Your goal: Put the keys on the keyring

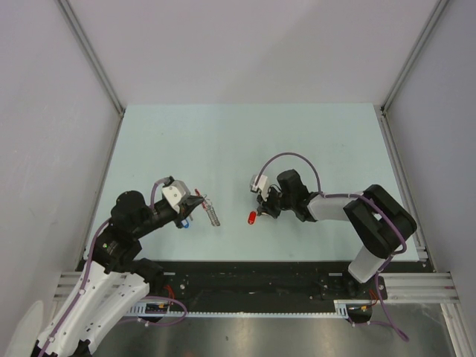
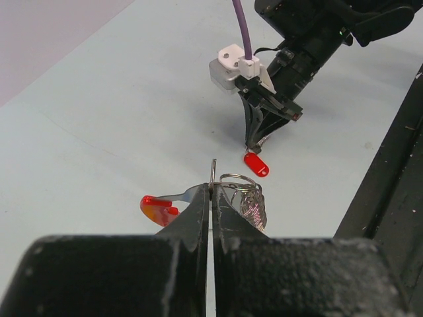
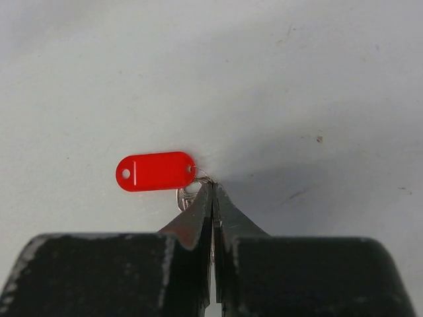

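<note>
The left end effector was clamped shut on the keyring, whose grey coil and red band stuck out past its tips. The right end effector pinched the silvery metal ring of a red key tag low over the counter, near the keyring but apart from it.

Checking every view: no text, label, brand or number can be read anywhere. The red key tag shows a plain glossy face with no lettering I can make out, and the table around the tag carries only faint scuffs, nothing legible.
</note>
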